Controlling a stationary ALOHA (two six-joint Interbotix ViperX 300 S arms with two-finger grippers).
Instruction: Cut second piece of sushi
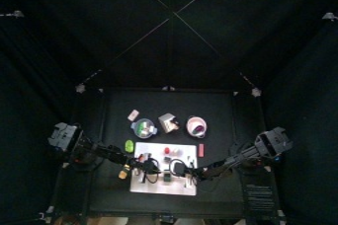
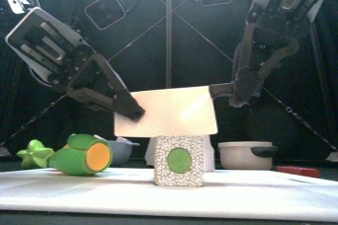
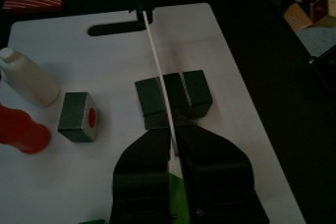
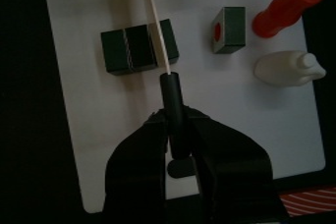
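Two bottles and a cut piece crowd one side of the sushi roll; the other side lies bare.

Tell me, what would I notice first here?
A big cream knife blade held from both sides by the left pincer and the right pincer, resting on a sushi roll on the white cutting board. One cut piece sits apart, beside a red bottle.

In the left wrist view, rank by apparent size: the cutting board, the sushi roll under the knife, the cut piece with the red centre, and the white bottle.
1. Cutting board, by far.
2. Sushi roll.
3. White bottle and cut piece look about alike; the bottle's height is foreshortened, so I won't rank them.
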